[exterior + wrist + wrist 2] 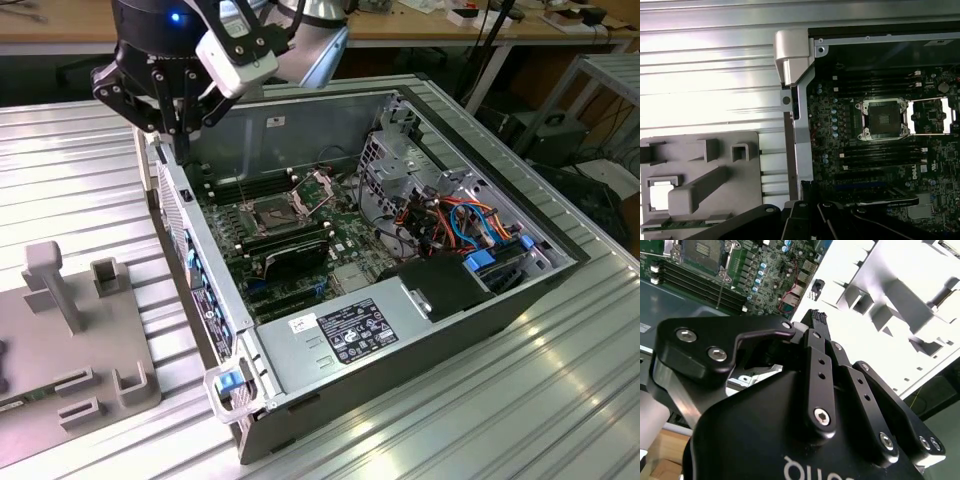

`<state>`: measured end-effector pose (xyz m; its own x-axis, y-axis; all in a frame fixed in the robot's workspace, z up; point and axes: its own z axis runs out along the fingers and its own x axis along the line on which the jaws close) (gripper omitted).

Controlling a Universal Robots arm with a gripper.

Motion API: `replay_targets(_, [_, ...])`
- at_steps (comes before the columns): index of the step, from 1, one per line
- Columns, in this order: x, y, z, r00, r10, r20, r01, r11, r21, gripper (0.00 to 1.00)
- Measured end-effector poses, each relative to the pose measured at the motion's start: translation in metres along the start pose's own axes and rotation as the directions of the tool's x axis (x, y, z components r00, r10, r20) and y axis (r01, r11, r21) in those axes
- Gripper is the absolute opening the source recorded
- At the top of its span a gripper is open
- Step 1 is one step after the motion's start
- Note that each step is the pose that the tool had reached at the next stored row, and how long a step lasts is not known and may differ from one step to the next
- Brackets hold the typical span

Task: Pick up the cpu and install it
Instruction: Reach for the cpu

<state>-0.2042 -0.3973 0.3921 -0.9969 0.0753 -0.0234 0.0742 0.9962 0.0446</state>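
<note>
Hovering over the corner of the open computer case [450, 330] that lies nearest the exterior view's left, the gripper [178, 122] points down at the case's side wall. In the second wrist view its black fingers [812, 347] run together to a single tip, so the gripper [813, 320] looks closed, and no chip can be made out between the pads. The case lies on its side near the middle of the ribbed metal bench [480, 420], with the green board facing up. On that board the socket [883, 118] stands uncovered, its dark contact field showing and its metal load plate [932, 116] swung open just beside it. Long black memory sticks [880, 152] run on either side of the socket. A grey fixture [705, 175] rests on the bench beside the case, toward the exterior view's left edge of the bench. In a small framed recess of that fixture the first wrist view shows a pale square that looks to be the cpu [660, 194], washed out by glare and well apart from the gripper.
</note>
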Motion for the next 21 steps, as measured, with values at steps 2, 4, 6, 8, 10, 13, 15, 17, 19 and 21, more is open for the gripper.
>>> replay_targets(2, [0.0033,-0.0002,0.0000,1.0000,0.000,0.0000,0.000,1.0000,-0.0001,0.11])
replay_targets(4, [0.0062,-0.0004,0.0000,1.0000,0.000,0.0000,0.000,1.0000,0.0000,0.11])
replay_targets(6, [0.0089,-0.0006,0.0000,1.0000,0.000,0.0000,0.000,1.0000,0.0000,0.11])
replay_targets(8, [0.0141,-0.0010,-0.0001,1.0000,0.000,0.0000,0.000,1.0000,0.0000,0.11])
replay_targets(10, [0.0179,-0.0013,0.0000,1.0000,0.000,0.0000,0.000,1.0000,-0.0001,0.11])
replay_targets(13, [0.0290,-0.0021,-0.0001,1.0000,0.000,0.0000,0.000,1.0000,0.0000,0.11])
replay_targets(15, [0.0345,-0.0025,-0.0002,1.0000,0.000,0.0000,0.000,1.0000,0.0000,0.11])
replay_targets(17, [0.0413,-0.0030,-0.0002,1.0000,0.000,0.0000,0.000,1.0000,0.0000,0.11])
replay_targets(19, [0.0492,-0.0035,-0.0003,1.0000,0.000,0.0000,0.000,1.0000,0.0000,0.11])
replay_targets(21, [0.0589,-0.0043,-0.0004,1.0000,0.000,0.0000,0.000,1.0000,0.0000,0.11])
